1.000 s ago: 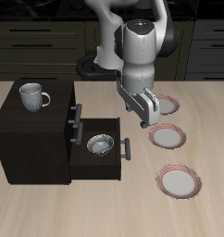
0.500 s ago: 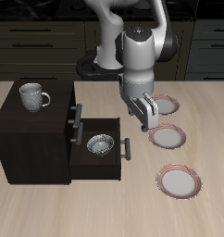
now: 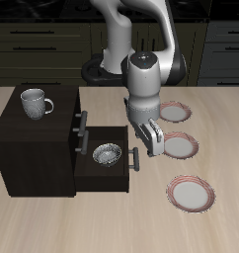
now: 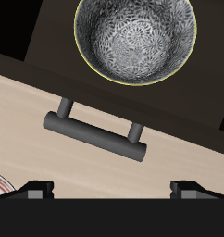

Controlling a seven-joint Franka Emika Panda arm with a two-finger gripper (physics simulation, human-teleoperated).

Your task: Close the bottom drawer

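Observation:
The bottom drawer (image 3: 104,170) of the dark cabinet (image 3: 33,148) stands pulled open, with a grey metal bowl (image 3: 108,154) inside it. Its grey bar handle (image 3: 134,158) faces the plates. The upper drawer (image 3: 74,126), with the same handle, is shut. My gripper (image 3: 151,146) is open and empty. It hangs just above and beside the bottom drawer's handle, not touching it. In the wrist view the handle (image 4: 95,132) lies between the drawer front (image 4: 192,139) and my gripper (image 4: 112,190), and the bowl (image 4: 135,37) shows beyond it. The fingertips (image 4: 35,190) are far apart.
A grey mug (image 3: 34,102) stands on top of the cabinet. Three plates lie in a row on the table beside the drawer: one at the back (image 3: 174,112), one in the middle (image 3: 179,145) partly behind my gripper, one nearest the front edge (image 3: 191,193).
My gripper has moved down and toward the table's front edge, closer to the bottom drawer's handle. The drawer and the bowl have not moved.

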